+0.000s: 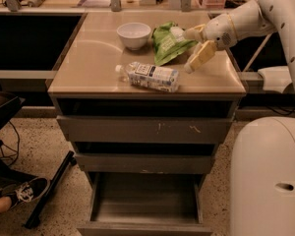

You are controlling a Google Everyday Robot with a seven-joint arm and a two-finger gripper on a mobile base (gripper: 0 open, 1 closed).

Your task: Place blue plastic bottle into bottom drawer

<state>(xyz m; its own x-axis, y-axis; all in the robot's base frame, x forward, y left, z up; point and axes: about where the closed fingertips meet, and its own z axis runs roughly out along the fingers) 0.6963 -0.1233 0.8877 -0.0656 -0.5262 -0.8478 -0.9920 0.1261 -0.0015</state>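
Note:
The blue plastic bottle [150, 75] lies on its side near the front edge of the cabinet top, white cap pointing left. The bottom drawer [144, 203] is pulled out under the cabinet and nothing lies in it. My gripper [189, 50] hangs over the right part of the top, just right of the bottle and of the green snack bag. Its cream fingers [199, 57] are spread apart and hold nothing.
A small white bowl [133, 35] and a green foil snack bag [168, 43] sit at the back of the beige cabinet top [88, 58]. Two upper grey drawers [142, 129] are slightly open. My white base [270, 176] stands at the right. A person's shoe [24, 193] is at the lower left.

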